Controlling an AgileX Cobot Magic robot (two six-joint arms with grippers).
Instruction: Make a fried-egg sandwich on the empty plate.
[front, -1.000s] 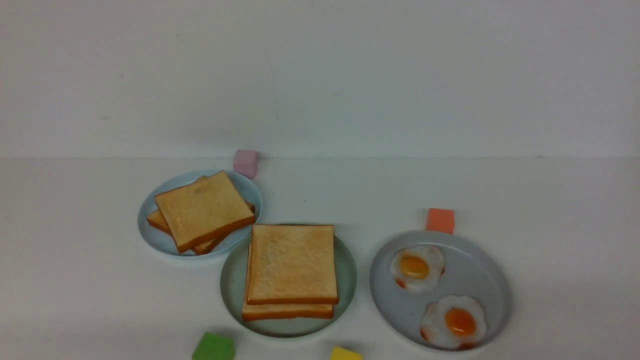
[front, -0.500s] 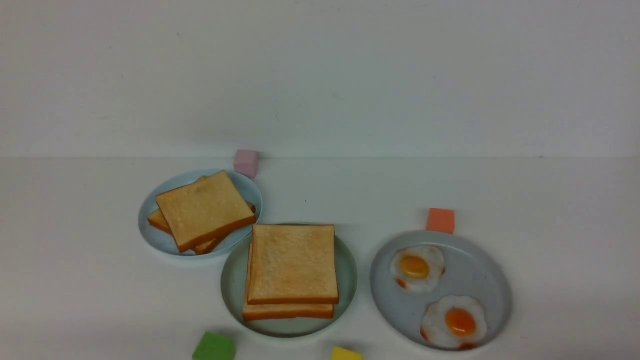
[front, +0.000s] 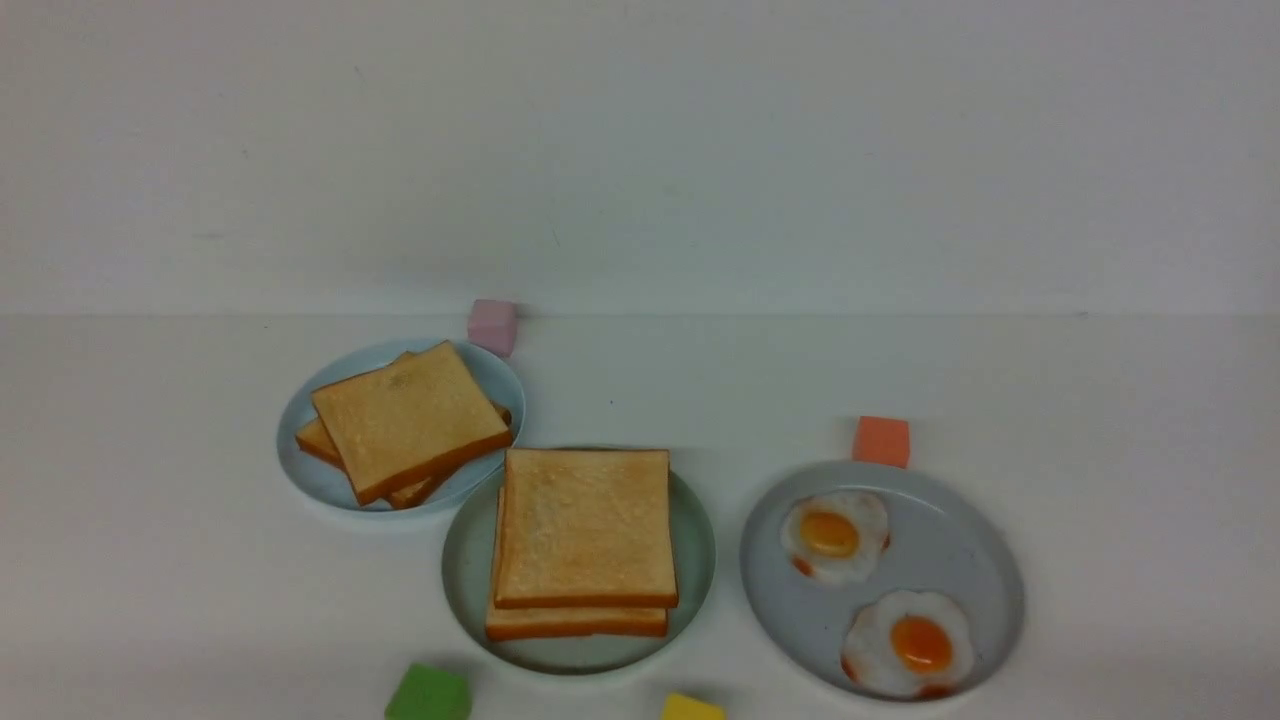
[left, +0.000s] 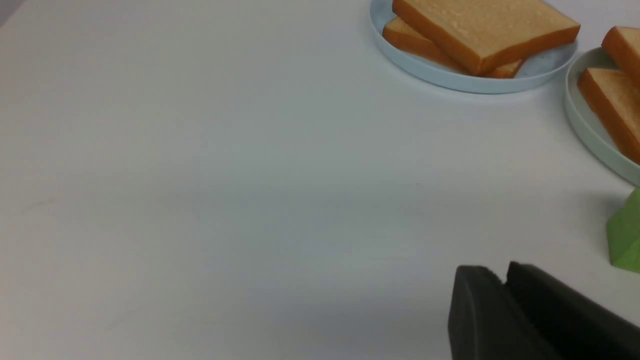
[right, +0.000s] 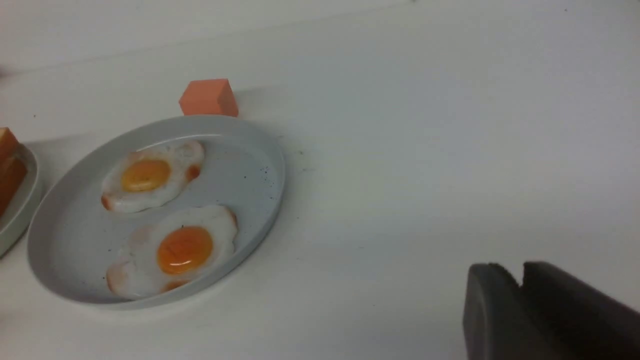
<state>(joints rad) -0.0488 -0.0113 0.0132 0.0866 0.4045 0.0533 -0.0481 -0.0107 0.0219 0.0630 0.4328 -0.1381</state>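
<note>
We see the fried-egg sandwich (front: 585, 540) as two square, golden-brown toast slices with darker orange crusts, stacked a little askew on the empty plate (front: 465, 570), a round, smooth mint-green dish with a shallow rim, close to the near edge of the white surface (front: 180, 560). We cannot make out any egg between the slices from the front.

Toward the left and farther back, a pale-blue plate (front: 310, 478) carries a looser, fanned pile of toast (front: 405, 420). At the right, a speckled grey plate (front: 960, 540) holds two glossy fried eggs (front: 833, 535) with orange yolks.

Small matte blocks lie about: a pink cube (front: 491, 325) by the back edge of the blue plate, an orange cube (front: 881, 441) just behind the grey plate, and a green block (front: 428, 694) and yellow block (front: 692, 709) cut off at the near edge.

Neither arm shows from the front. In the wrist views, the left claw (left: 502, 280) and right claw (right: 519, 274) each show two dark, rubbery fingers nearly together with only a thin slit between, gripping nothing, and partly cut off by the frame.
</note>
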